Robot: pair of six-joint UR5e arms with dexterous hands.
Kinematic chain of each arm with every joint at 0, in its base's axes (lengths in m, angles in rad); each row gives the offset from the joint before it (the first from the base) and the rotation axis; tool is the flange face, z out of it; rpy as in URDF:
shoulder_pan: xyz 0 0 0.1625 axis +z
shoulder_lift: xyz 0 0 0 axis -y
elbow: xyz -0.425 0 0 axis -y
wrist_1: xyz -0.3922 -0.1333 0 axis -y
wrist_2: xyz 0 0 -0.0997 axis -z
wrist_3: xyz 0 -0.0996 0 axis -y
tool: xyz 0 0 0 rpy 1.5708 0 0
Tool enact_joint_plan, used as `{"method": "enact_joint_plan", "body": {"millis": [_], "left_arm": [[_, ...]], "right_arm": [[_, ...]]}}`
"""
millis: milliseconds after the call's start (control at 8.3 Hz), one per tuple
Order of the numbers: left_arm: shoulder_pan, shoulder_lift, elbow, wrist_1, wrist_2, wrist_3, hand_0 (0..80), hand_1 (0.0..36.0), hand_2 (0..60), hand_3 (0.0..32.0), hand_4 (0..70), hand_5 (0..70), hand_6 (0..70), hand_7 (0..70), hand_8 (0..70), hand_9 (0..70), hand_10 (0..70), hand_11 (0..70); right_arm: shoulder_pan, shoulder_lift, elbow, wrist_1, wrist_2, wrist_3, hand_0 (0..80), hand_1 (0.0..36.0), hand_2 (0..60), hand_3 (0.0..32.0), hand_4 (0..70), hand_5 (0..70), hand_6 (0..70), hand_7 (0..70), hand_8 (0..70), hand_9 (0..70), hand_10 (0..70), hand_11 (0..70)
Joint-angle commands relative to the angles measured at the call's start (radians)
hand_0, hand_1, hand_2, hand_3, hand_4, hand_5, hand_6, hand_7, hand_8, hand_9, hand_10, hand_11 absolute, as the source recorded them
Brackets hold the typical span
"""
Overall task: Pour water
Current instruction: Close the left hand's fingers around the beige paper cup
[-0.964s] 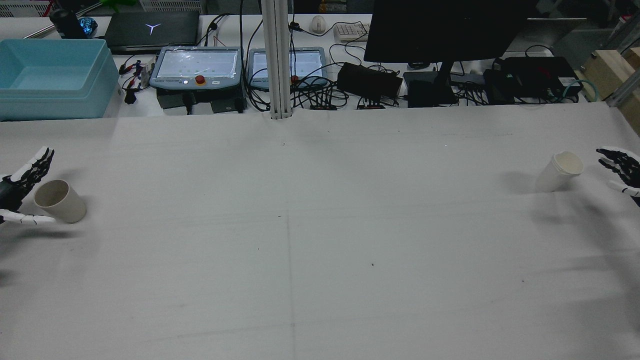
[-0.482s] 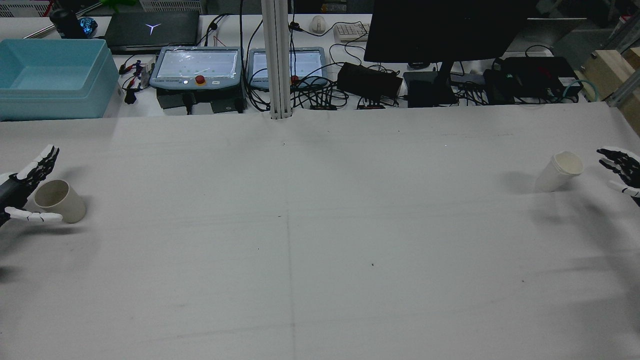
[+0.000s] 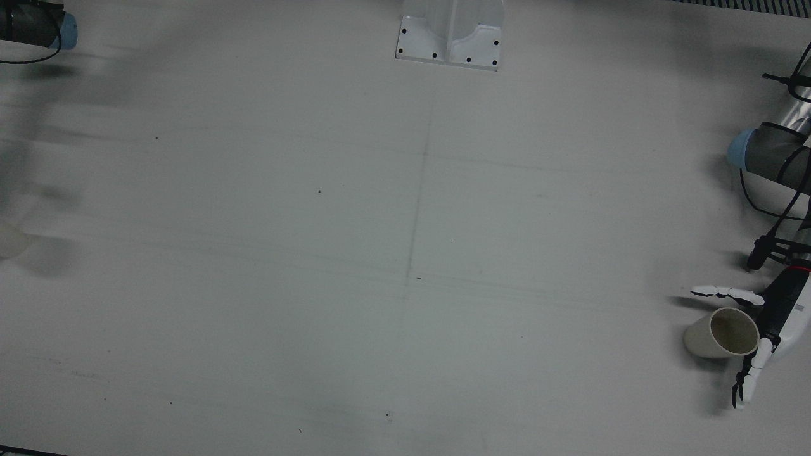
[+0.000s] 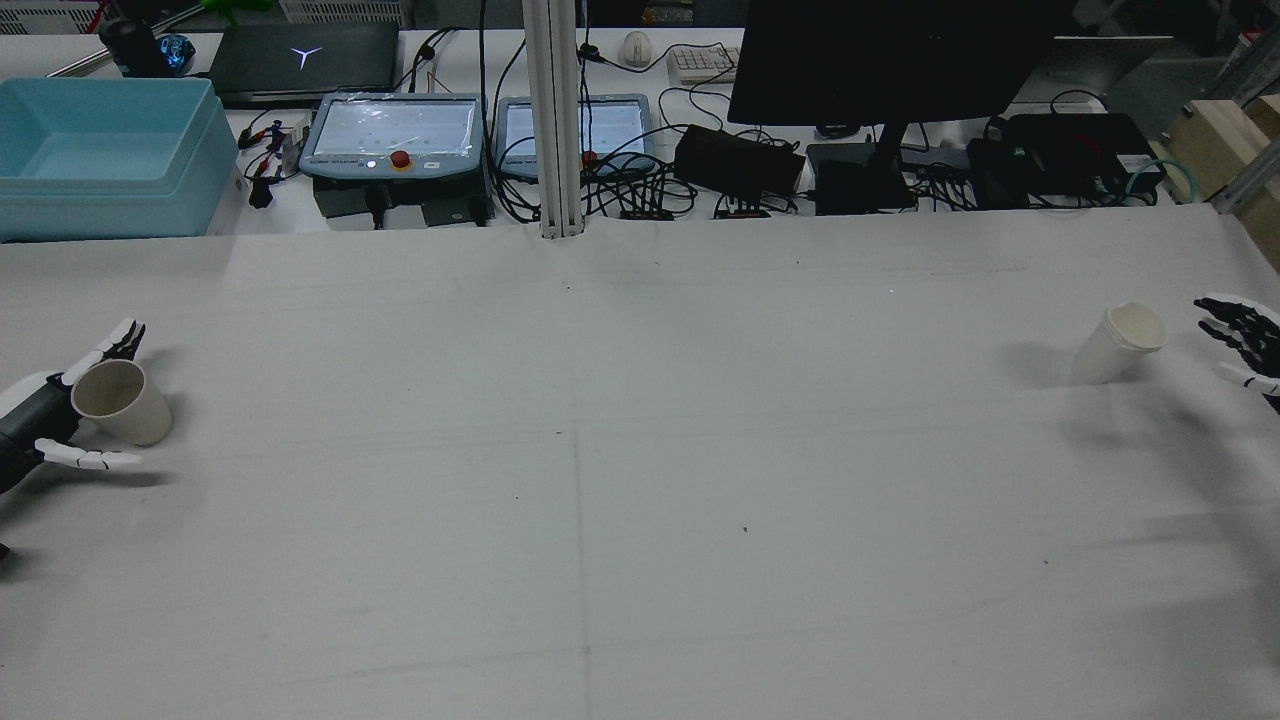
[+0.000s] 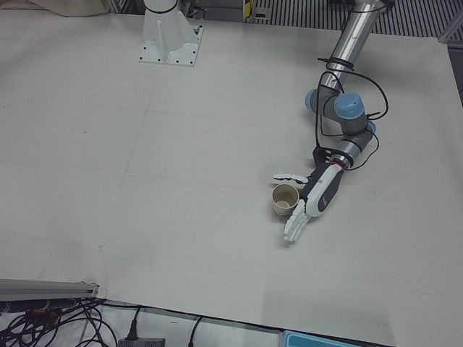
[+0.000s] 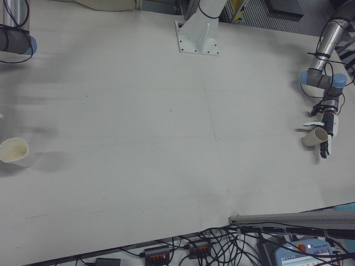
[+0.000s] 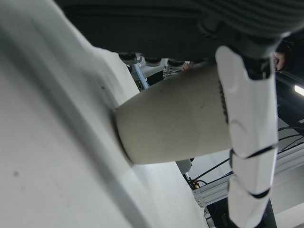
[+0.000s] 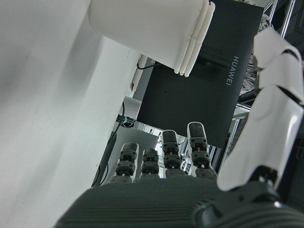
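A tan paper cup (image 4: 122, 401) stands at the table's left edge, also in the front view (image 3: 722, 334) and left-front view (image 5: 285, 200). My left hand (image 4: 40, 412) is open with the cup between its spread fingers and thumb, close to the palm; the left hand view shows the cup (image 7: 175, 121) under a white finger (image 7: 249, 123). A stack of white paper cups (image 4: 1120, 342) stands at the right edge. My right hand (image 4: 1242, 338) is open, a short way to the right of the stack, apart from it. The right hand view shows the stack (image 8: 152, 28) beyond its fingers (image 8: 164, 159).
Beyond the table's far edge are a blue bin (image 4: 105, 155), two teach pendants (image 4: 395, 135), a monitor (image 4: 890, 60) and cables. A post base (image 3: 451, 35) stands mid-table at the robot's side. The left arm's elbow (image 5: 340, 108) rises behind the tan cup.
My left hand has moved in around the tan cup, its fingers now low behind the cup and its thumb in front. The right hand and the white cups have not moved.
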Motion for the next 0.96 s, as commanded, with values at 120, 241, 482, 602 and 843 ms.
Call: {"method": "enact_joint_plan", "body": {"millis": [120, 241, 482, 602, 843], "left_arm": [[0.007, -0.005, -0.009, 0.007, -0.003, -0.006, 53.7, 23.8, 11.4, 0.0, 0.0, 0.0, 0.0, 0.0, 0.0, 0.0, 0.0, 0.0], [0.007, -0.017, -0.006, 0.013, -0.003, -0.008, 53.6, 23.9, 11.9, 0.4, 0.0, 0.0, 0.0, 0.0, 0.0, 0.0, 0.0, 0.0], [0.007, -0.033, -0.005, 0.028, -0.003, -0.008, 55.0, 25.2, 12.1, 1.6, 0.0, 0.0, 0.0, 0.0, 0.0, 0.0, 0.0, 0.0], [0.007, -0.034, -0.006, 0.034, -0.003, -0.008, 57.7, 27.1, 12.5, 0.2, 0.0, 2.4, 0.0, 0.0, 0.0, 0.0, 0.0, 0.0], [0.007, -0.048, -0.015, 0.075, -0.009, -0.014, 60.6, 29.2, 15.6, 0.0, 0.4, 70.0, 0.0, 0.0, 0.0, 0.0, 0.0, 0.0]], "right_arm": [[0.000, -0.018, -0.001, 0.002, 0.000, 0.001, 46.7, 14.3, 20.2, 0.0, 11.8, 20.9, 11.4, 20.4, 5.7, 11.1, 9.6, 15.3], [0.000, -0.018, -0.001, 0.002, 0.000, 0.001, 46.6, 14.2, 19.8, 0.0, 11.7, 20.2, 11.2, 20.4, 5.7, 11.2, 9.6, 15.3], [0.000, -0.019, -0.002, 0.002, 0.000, 0.001, 46.6, 14.2, 19.7, 0.0, 11.0, 20.1, 10.9, 19.9, 5.6, 11.0, 9.6, 15.3], [0.000, -0.019, -0.016, 0.006, 0.000, 0.003, 46.5, 14.3, 19.3, 0.0, 10.7, 19.6, 10.6, 19.8, 5.7, 11.1, 9.7, 15.5], [0.000, -0.019, -0.018, 0.006, 0.000, 0.003, 46.5, 14.4, 19.2, 0.0, 9.7, 19.3, 10.2, 19.5, 5.6, 11.1, 10.0, 15.9]]}}
